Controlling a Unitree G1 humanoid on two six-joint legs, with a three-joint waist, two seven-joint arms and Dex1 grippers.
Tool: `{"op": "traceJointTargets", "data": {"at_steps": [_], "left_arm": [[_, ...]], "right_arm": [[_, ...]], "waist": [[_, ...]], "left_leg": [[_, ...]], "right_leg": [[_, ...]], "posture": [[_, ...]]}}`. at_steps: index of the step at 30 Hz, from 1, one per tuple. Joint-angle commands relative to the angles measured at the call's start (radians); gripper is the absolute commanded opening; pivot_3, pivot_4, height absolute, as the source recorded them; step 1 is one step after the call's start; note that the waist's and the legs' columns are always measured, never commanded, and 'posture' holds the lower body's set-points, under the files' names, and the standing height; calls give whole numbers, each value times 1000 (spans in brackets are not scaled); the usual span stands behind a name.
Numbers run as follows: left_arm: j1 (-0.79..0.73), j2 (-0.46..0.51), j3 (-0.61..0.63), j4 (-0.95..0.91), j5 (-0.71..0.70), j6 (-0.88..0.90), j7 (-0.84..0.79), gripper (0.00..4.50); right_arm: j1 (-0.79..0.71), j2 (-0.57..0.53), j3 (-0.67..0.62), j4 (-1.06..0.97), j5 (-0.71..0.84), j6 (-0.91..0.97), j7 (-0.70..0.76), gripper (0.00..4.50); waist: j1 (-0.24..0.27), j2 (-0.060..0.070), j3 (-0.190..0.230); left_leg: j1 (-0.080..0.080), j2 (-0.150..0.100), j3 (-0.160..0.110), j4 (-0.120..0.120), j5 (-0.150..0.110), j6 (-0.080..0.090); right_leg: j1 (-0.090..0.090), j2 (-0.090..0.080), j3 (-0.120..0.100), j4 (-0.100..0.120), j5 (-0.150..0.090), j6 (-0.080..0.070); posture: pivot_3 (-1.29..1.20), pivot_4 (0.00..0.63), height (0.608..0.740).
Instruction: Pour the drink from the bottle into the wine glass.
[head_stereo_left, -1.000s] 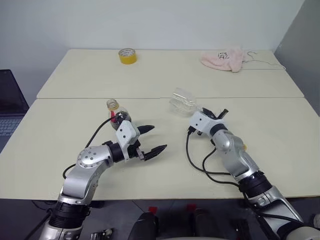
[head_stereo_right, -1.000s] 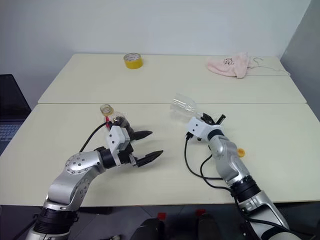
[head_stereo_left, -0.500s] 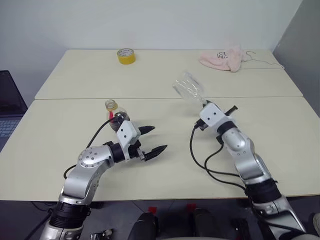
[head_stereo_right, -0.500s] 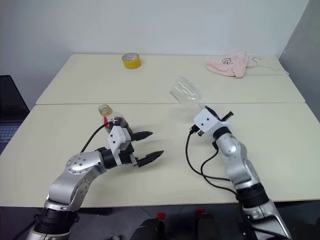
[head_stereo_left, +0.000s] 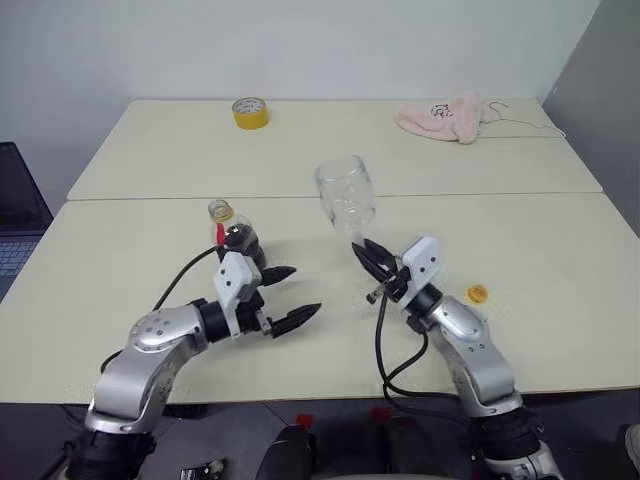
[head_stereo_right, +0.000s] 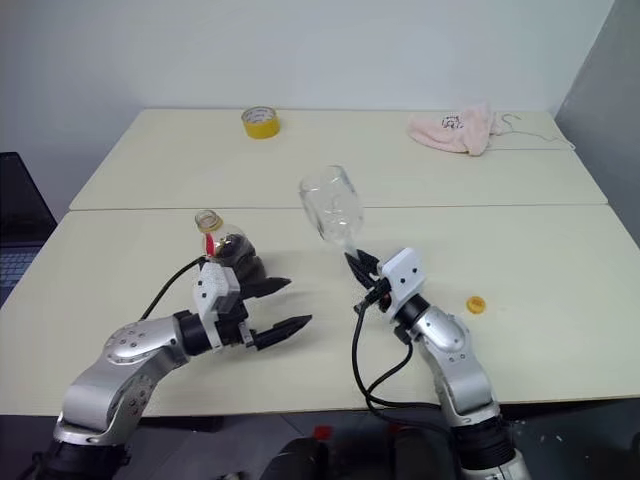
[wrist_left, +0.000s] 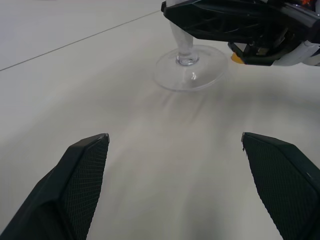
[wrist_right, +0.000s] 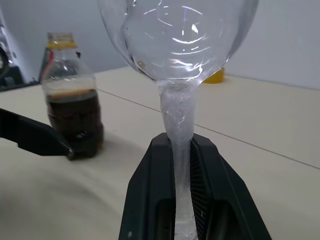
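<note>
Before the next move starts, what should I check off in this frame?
1. Wine glass gripped: ok. The right gripper is shut on its stem.
2. Glass near upright and empty: ok.
3. Glass foot set down: not ok. It is still held above the table.
4. Bottle uncapped: ok. Its mouth looks open and a yellow cap lies apart on the table.
5. Bottle in hand: not ok. The left gripper is open in front of the bottle, not around it.
6. Drink left in the bottle: ok.
</note>
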Motion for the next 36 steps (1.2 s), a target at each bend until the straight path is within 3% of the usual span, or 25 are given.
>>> {"op": "traceJointTargets", "data": {"at_steps": [1, 12, 26, 36], "left_arm": [[16, 11, 41, -68, -39, 12, 12, 4500], [35, 36, 60, -78, -52, 26, 11, 4500], [2, 38, 40, -53, -35, 19, 6, 4500], [-8, 40, 29, -77, -38, 38, 16, 4500]], "right_arm": [[-58, 48, 15, 92, 30, -81, 27, 155], [-151, 58, 17, 405, -18, -241, 81, 154], [-109, -18, 4, 376, -2, -217, 129, 153], [-116, -50, -5, 359, -9, -210, 129, 3416]], "waist": [[0, 0, 0], [1, 0, 0], [3, 1, 0], [0, 1, 0]], "left_leg": [[0, 0, 0, 0, 0, 0], [0, 0, 0, 0, 0, 0], [0, -1, 0, 1, 0, 0], [0, 0, 0, 0, 0, 0]], "right_leg": [[0, 0, 0, 0, 0, 0], [0, 0, 0, 0, 0, 0], [0, 0, 0, 1, 0, 0], [0, 0, 0, 1, 0, 0]], "posture": [[0, 150, 740], [0, 150, 740], [0, 150, 740], [0, 150, 740]]}}
